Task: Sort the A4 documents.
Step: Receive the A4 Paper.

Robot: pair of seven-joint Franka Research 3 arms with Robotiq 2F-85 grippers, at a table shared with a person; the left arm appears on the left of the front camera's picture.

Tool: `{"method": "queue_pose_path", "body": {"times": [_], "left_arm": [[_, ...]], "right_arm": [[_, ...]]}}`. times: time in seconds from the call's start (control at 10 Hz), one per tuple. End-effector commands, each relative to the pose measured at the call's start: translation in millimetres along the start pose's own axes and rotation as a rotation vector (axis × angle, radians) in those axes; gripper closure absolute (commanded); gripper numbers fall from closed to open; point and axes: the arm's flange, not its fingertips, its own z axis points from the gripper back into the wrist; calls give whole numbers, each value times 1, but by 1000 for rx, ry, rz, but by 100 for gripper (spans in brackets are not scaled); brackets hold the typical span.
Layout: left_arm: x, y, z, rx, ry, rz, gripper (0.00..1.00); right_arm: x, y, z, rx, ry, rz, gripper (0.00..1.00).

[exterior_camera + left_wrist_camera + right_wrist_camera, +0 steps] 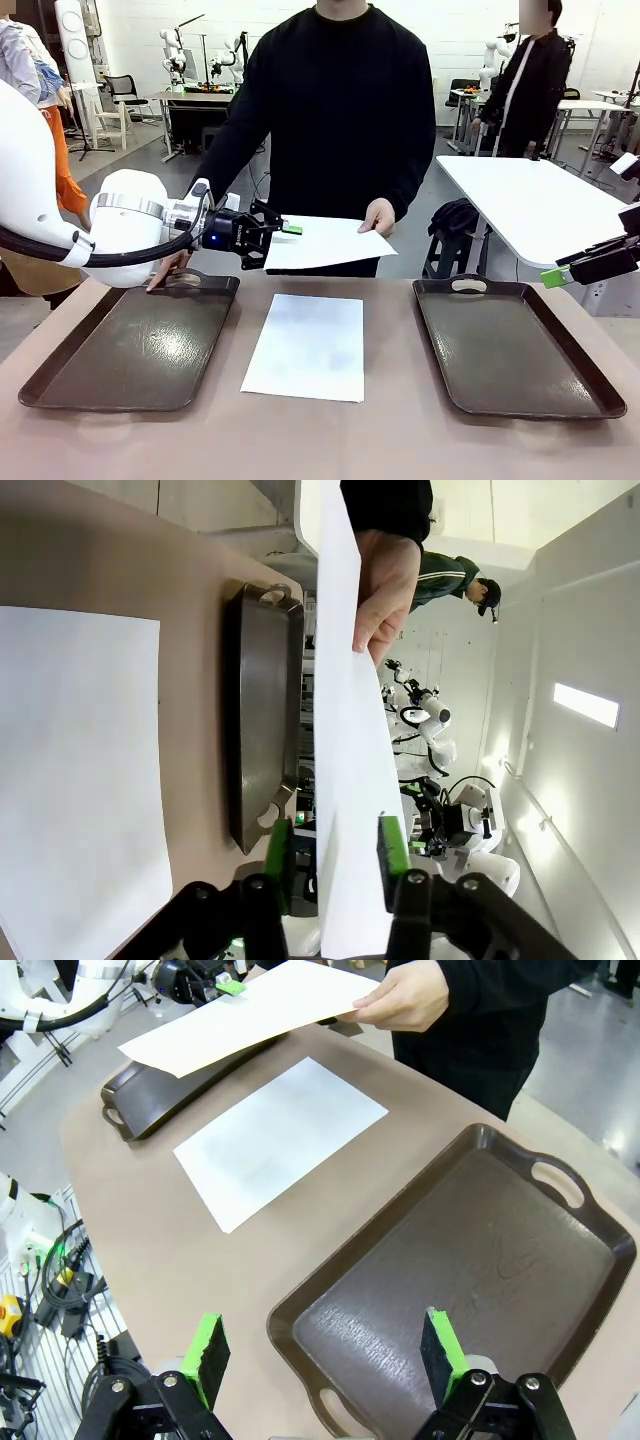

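**Sheet between hand and pads**

Above the matte tan table [400,440], a thin white A4 sheet [330,240], flat, pinched by a person's hand [378,215]. Opposite edge between the left gripper [285,232] and its green pads [278,850], apart, not yet clamping. Second sheet [305,345] flat on the table between the glossy dark left tray [130,350] and right tray [510,340]. Right gripper [325,1345] spread wide, holding nothing, above the right tray.

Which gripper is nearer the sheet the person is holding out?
Left. The left gripper straddles the held sheet; the right gripper hovers near the right tray, far off.
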Motion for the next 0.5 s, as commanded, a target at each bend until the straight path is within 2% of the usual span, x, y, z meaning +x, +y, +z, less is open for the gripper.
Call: {"method": "queue_pose_path", "body": {"times": [0.0, 0.1, 0.4], "left_arm": [[-4, -1, 4, 6, -24, -12, 78], [-6, -1, 3, -7, -15, -13, 96], [-7, 0, 5, -16, -12, -10, 100]], "right_arm": [[2, -3, -4, 18, -23, 9, 0], [2, -3, -4, 18, -23, 9, 0], [2, -3, -4, 18, -23, 9, 0]]}}
